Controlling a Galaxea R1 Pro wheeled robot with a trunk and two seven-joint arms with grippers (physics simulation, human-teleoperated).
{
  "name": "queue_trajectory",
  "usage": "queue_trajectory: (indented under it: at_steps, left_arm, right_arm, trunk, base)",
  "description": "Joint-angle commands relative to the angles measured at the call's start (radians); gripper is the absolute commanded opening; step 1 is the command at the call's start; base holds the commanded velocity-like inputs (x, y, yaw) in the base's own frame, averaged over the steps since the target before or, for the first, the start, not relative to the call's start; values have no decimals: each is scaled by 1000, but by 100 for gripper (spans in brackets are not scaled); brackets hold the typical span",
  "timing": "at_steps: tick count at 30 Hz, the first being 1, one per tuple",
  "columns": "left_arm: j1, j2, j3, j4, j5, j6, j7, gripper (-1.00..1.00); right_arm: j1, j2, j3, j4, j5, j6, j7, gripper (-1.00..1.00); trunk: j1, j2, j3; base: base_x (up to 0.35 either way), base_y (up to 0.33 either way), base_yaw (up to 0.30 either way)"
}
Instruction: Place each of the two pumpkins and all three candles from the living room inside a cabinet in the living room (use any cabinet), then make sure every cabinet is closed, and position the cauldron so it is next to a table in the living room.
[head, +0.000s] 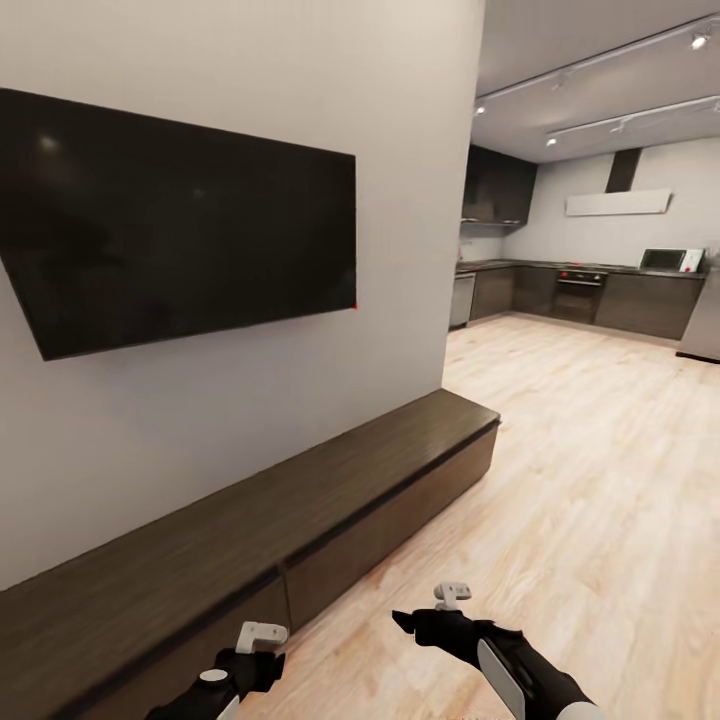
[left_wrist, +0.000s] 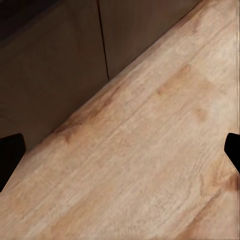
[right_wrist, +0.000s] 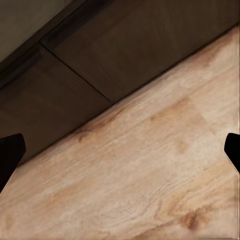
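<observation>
Dark-brown wood fronts run along the wall ahead of me: the long low cabinet (head: 300, 520) sits under a wall-mounted television (head: 180, 210), and every front I can see on it looks flush and shut, with one seam between two doors visible near my arms. My left gripper (head: 262, 634) hangs low just beside the cabinet's near front, and my right gripper (head: 452, 594) is out over the pale wooden floor (head: 600, 480). In both wrist views the fingertips sit far apart at the edges with nothing between them, so I read both grippers as spread and empty. The left wrist view looks down at floorboards and the foot of the cabinet (left_wrist: 55, 65), and the right wrist view shows much the same, with the door seam crossing the cabinet (right_wrist: 115, 55). From where I am parked I have no pumpkin, candle or cauldron in sight, so I cannot say where they lie or whether any already sit behind those fronts. The cabinet top is bare as far as I can see. Beyond the wall's end the kitchen (head: 590, 280) opens up with dark cupboards, an oven and a microwave. My judgement: fetching, stowing and cauldron placement may all remain, and the fronts I can see look closed.
</observation>
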Motion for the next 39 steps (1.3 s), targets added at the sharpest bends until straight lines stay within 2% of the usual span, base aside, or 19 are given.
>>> queue_trajectory:
  at_steps: [1, 39]
  left_arm:
    - [-1, 0, -8, 0, 10, -1, 3, 100]
    - [0, 0, -8, 1, 10, -1, 3, 100]
  right_arm:
    - [-1, -1, 5, -1, -9, 5, -1, 100]
    - [-1, -1, 5, 6, -9, 4, -1, 100]
  trunk:
    - [-4, 7, 2]
    - [-150, 273, 121]
  base:
    - [0, 0, -277]
    - [0, 0, -257]
